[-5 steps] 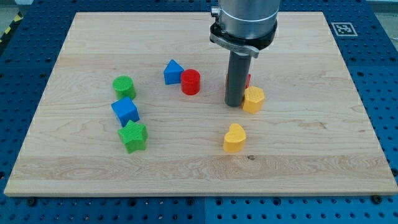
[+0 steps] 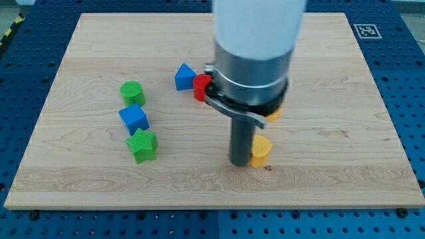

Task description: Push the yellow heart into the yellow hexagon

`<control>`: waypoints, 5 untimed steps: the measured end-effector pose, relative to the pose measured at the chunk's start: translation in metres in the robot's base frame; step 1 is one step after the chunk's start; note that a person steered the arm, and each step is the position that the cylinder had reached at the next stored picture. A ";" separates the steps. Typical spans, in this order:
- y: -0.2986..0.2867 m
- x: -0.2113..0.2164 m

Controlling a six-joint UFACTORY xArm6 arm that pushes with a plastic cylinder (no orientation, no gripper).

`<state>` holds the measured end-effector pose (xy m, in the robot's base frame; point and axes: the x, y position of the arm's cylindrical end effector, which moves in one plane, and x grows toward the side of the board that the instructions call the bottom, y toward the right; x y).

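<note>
our tip carries no gripper and rests touching the yellow heart on the view's left. the yellow hexagon peeks out above, mostly hidden by the arm. pushing from this side may slide the heart rightward, missing the hexagon.

A wooden desk is seen carrying a green cylinder, blue cube and green star toward its left edge, a blue triangular block and red block near the centre, and a yellow heart toward the bottom edge.

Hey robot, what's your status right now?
My tip at yellow heart's left side. Yellow hexagon mostly hidden behind arm. Nothing visible between them.
</note>
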<state>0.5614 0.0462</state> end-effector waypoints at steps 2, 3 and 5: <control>0.023 0.009; 0.047 0.010; 0.079 0.003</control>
<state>0.5641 0.1256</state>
